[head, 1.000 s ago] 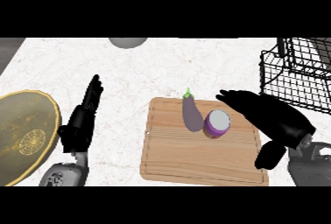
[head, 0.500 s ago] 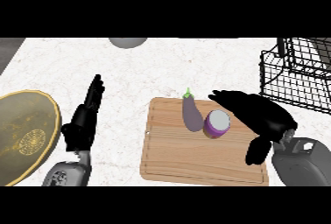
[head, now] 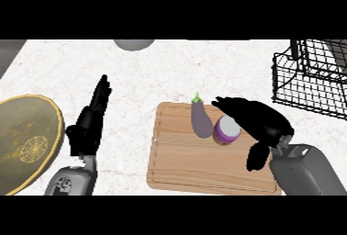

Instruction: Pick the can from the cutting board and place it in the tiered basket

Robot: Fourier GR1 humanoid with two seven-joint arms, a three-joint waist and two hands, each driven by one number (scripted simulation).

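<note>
From my seat I take the cutting board [head: 203, 165] as the landmark, and I go from the left side to the right.

Far to the left of the board I see a golden plate [head: 24, 142] with a pattern on it; its left part is cut by the edge of the view. Between the plate and the board stands my left hand [head: 88, 126]. Its fingers are straight and point away from me, it grasps nothing, and it touches neither the plate nor the board. The grey forearm [head: 71, 181] comes in below it.

Above the board, near the top of the counter [head: 203, 69], a grey round thing [head: 133, 44] shows only partly, so I cannot tell what it is.

On the board itself, in its upper middle part, lies a purple eggplant [head: 198, 118] with a green stem that points away from me. Just to the right of the eggplant, and touching it or almost touching it, is the can [head: 227, 130], purple with a pale top. It is on the board, standing upright.

My right hand [head: 261, 124] is over the right edge of the board, directly beside the can. Its fingers curve over the far side of the can and the thumb hangs down nearer to me, but I cannot tell if it really grasps the can.

Up and to the right of the board, well apart from it, stands the black wire tiered basket [head: 308, 82].
</note>
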